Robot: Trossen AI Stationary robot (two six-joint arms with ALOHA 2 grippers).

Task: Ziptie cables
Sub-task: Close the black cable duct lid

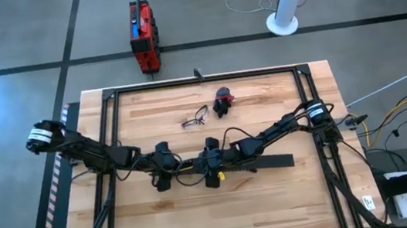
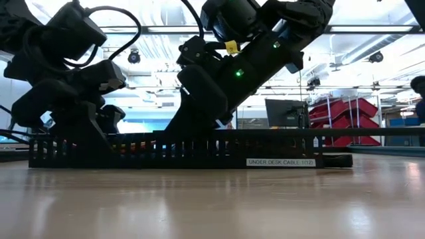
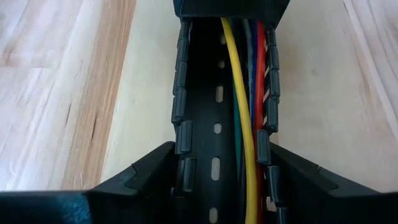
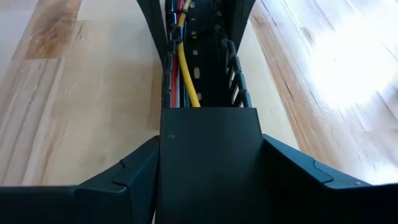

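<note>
From the left of the high view, I see my left gripper [image 1: 162,171] low over the left end of the duct [image 1: 260,164], a little left of the frame's middle. In its wrist view the fingers [image 3: 134,180] stand on both sides of the duct walls, but I judge it is still part open, not yet grasping the duct. The cables [image 3: 247,118] lie inside the duct, yellow, green, blue and red, running down the middle of that picture. They look light, soft and a bit slippery, so I would take them together as a bundle, not one by one. To the right, my right gripper [image 1: 212,167] is at the frame's middle, and a flat black cover [image 4: 208,162] fills the space between its fingers; it seems clenched on it. The ziptie I cannot find.
</note>
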